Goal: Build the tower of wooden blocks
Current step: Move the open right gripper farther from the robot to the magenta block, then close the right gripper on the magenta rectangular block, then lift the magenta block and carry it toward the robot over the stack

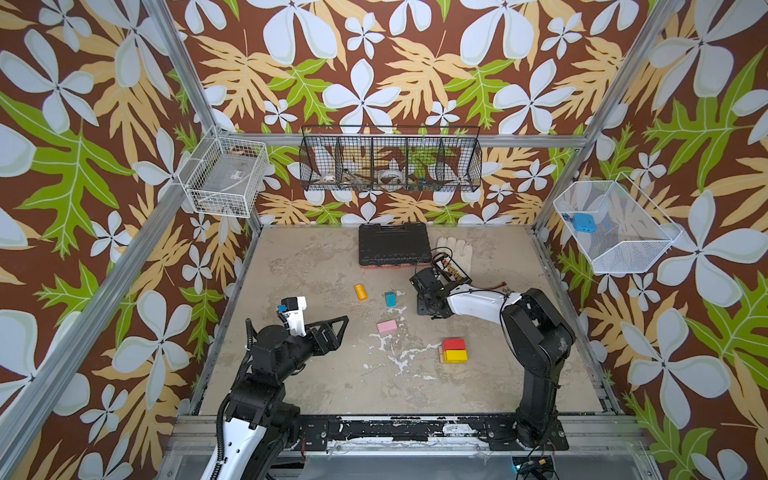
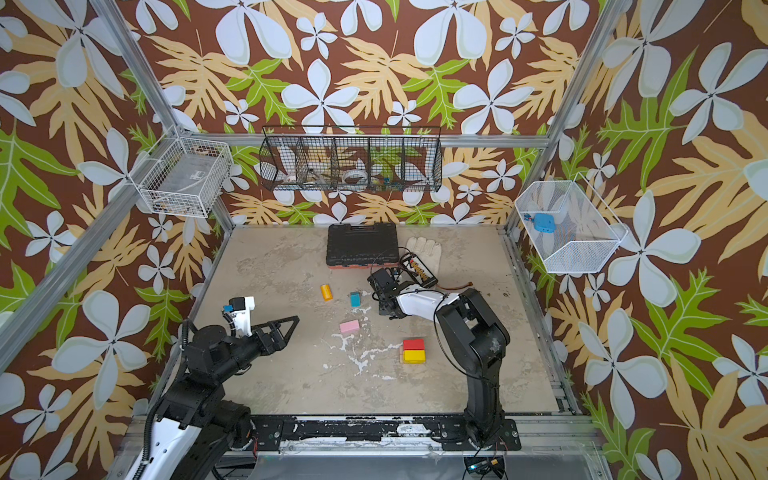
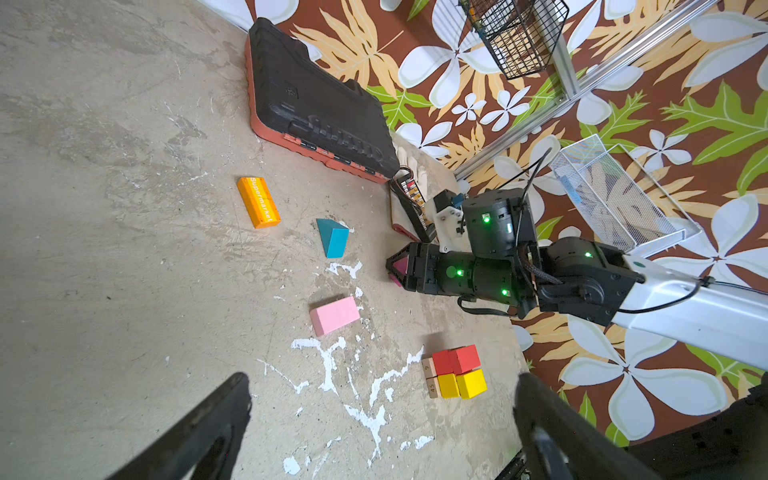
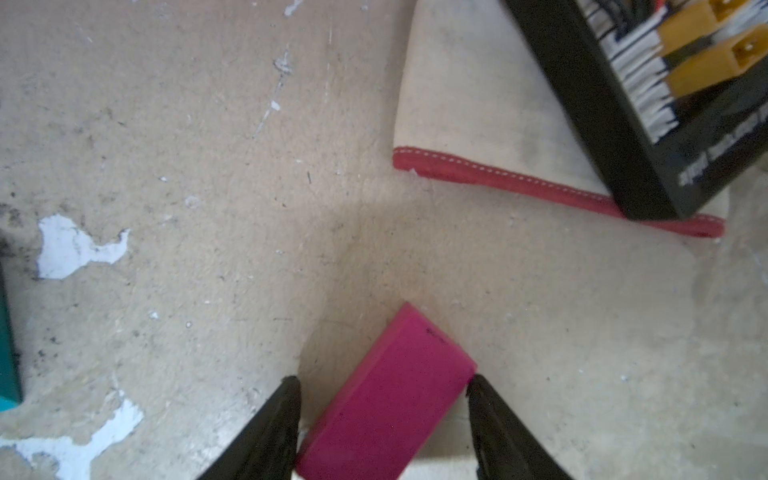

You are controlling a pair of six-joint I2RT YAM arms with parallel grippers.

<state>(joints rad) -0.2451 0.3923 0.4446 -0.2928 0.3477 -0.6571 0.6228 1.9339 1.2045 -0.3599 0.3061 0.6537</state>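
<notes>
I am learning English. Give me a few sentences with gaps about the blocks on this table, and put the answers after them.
1. The magenta block lies between the fingers of the ___ hand.
2. The word printed on the orange block is ___.
3. The battery pack lies partly on a ___.
Answers: right; Supermarket; glove.

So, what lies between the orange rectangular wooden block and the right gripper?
The teal wooden wedge, apart from both; the left wrist view and both top views show it.
</notes>
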